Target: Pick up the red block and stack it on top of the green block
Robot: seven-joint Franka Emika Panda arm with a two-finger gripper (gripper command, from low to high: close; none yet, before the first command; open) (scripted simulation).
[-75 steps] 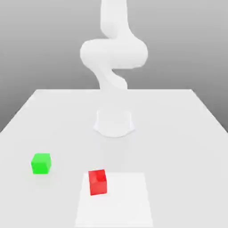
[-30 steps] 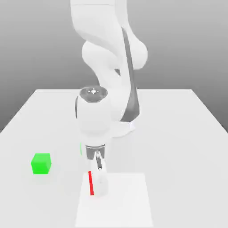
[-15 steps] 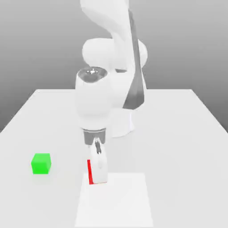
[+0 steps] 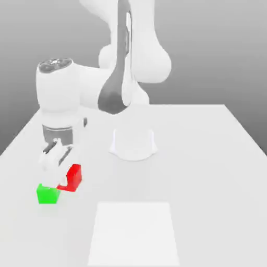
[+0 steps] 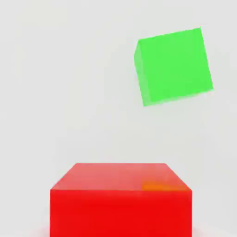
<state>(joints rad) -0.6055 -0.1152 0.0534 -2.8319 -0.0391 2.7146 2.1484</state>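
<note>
Your gripper (image 4: 56, 174) is closed on the red block (image 4: 74, 177). Align it above the green block (image 4: 48, 195); stacking remains.

White table (image 4: 208, 182), green block (image 4: 48, 195), flat white square (image 4: 133, 234)

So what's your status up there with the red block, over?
Claw shut on red block. Red block raised, not yet stacked on green block. Nothing seen in the way.
</note>
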